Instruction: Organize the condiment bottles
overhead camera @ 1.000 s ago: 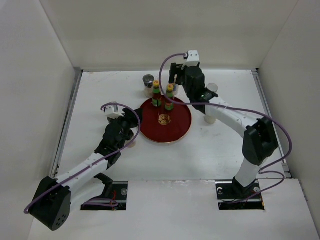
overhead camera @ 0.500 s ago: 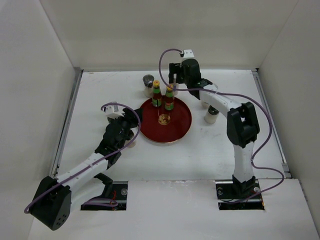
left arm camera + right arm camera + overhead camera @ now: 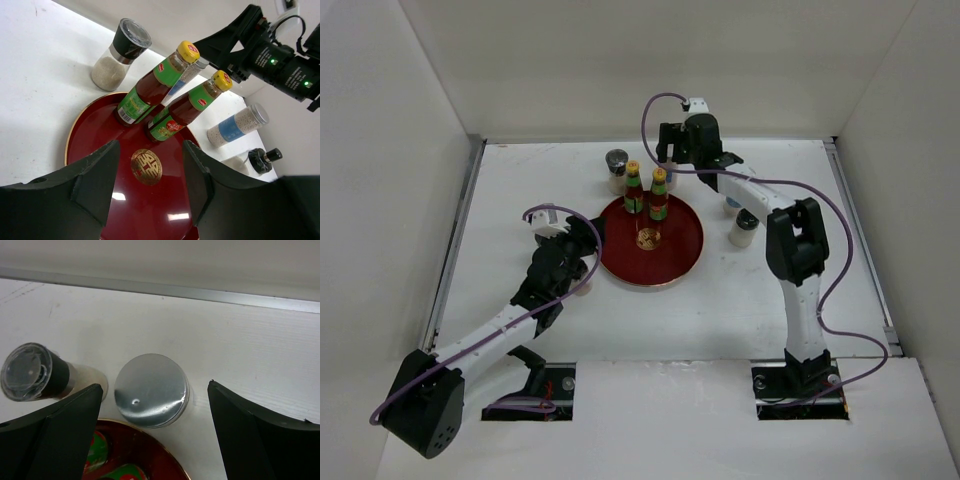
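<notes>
Two dark sauce bottles with yellow caps [image 3: 633,190] [image 3: 659,195] stand at the back of the round red tray [image 3: 670,262]. My right gripper [image 3: 668,158] hangs open just behind the tray. In the right wrist view, the right gripper [image 3: 155,385] has its jaws wide on either side of a silver-capped shaker [image 3: 150,390] without touching it. A dark-lidded jar [image 3: 617,165] stands left of that shaker. My left gripper [image 3: 150,145] is open over the tray's left part [image 3: 100,135], nothing between its fingers. Both sauce bottles [image 3: 150,90] [image 3: 187,107] lie ahead of it.
Right of the tray, a blue-banded shaker [image 3: 235,127] and a dark-lidded jar [image 3: 742,232] stand partly under the right arm. Another small jar [image 3: 583,288] shows beneath the left arm. White walls close in the table on three sides.
The right gripper has opened wider and shifted back from the sauce bottles to over the shaker behind the tray, its elbow swinging in. The left arm has not moved.
</notes>
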### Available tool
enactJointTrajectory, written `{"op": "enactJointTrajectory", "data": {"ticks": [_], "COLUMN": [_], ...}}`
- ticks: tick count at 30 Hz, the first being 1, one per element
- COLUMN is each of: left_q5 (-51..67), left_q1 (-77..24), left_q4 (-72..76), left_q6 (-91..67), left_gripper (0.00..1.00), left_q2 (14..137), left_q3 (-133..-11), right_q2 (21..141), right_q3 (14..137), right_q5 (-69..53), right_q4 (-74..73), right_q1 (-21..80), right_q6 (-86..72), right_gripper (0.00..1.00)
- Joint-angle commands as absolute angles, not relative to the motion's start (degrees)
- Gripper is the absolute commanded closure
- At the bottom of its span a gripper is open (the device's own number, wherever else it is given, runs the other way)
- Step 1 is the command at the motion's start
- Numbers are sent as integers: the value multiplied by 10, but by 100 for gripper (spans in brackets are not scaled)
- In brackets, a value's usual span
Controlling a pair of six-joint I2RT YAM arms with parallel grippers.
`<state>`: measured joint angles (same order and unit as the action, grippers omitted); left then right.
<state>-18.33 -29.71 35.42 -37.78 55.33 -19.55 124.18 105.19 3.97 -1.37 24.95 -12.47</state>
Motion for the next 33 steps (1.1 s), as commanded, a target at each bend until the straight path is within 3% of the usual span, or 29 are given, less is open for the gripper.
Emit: {"op": "enactJointTrajectory", "data": {"ticks": [1, 8, 17, 24, 33], "left_q5": [-178, -178, -178, -174, -170], "left_q1": [-293, -290, -286, -283, -283], "left_q4": [388, 388, 388, 389, 383], "left_q6": [-381, -381, -384, -388, -390], "left_gripper": [49, 49, 49, 49, 49], "left_q2": [547, 549, 552, 559, 546], "left_q3": [-200, -200, -198, -198, -207], "right_q2": [1260, 1281, 1273, 1195, 1012], "right_q3": [1088, 1107, 1087, 999, 825], "right_q5": [27, 32, 82, 110, 130], "right_q4": [-18, -28, 27, 96, 180], "right_q1": [246, 248, 240, 239, 238], "right_q6": [-134, -129, -140, -143, -171], "right_gripper": [7, 8, 30, 42, 44]}}
